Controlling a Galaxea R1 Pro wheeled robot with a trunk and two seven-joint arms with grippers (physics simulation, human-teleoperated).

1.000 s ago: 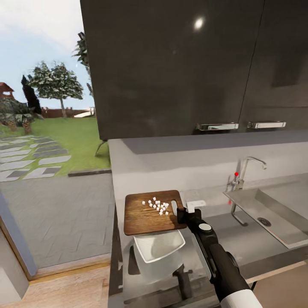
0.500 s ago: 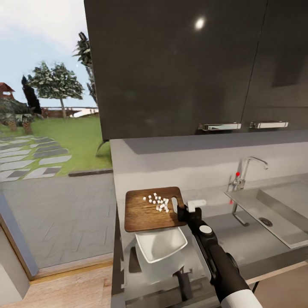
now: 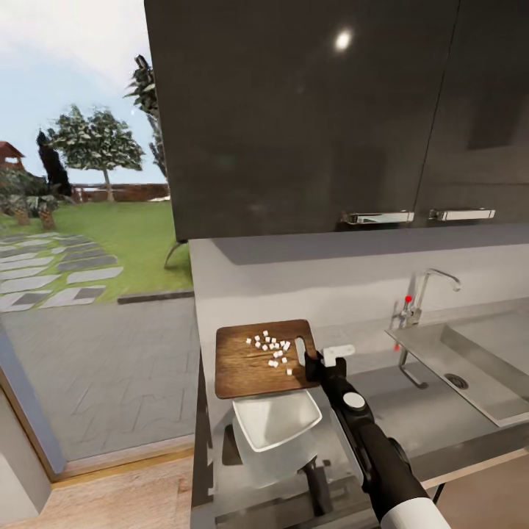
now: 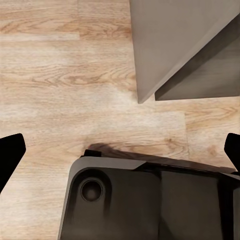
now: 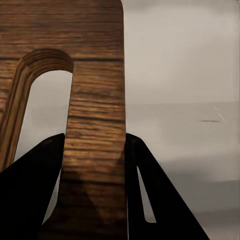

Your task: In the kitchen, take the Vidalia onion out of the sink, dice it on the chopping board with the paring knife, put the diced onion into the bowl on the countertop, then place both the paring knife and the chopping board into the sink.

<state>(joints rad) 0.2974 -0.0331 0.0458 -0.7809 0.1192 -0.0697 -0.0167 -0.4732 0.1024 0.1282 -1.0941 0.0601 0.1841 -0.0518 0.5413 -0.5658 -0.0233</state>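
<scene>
Cubes of diced onion (image 3: pixel 273 350) have slid a little since a second ago: a few now sit lower on the chopping board (image 3: pixel 253 360), nearer the edge that overhangs the bowl (image 3: pixel 276 422), and the board's far edge has risen in the head view, so it looks more tilted toward the bowl. The right gripper (image 3: pixel 316 362) still clamps the board's handle end, beside the slot hole (image 3: pixel 299 350). From the right wrist camera the grip is plain: both dark fingers (image 5: pixel 35 190) press either side of the wooden strip (image 5: pixel 95 150) between the slot and the board's outer edge, something the head view cannot resolve. The left wrist camera looks down on wooden floor (image 4: pixel 65 90), a grey cabinet corner (image 4: pixel 175 45) and the robot's dark base (image 4: pixel 145 200), with the left gripper's (image 4: pixel 120 155) fingers (image 4: pixel 10 155) spread wide apart, holding nothing. The board's long axis runs along the desk (image 3: pixel 441 411), handle end toward the sink (image 3: pixel 470 360), and the bowl rests on the desk just below it.
</scene>
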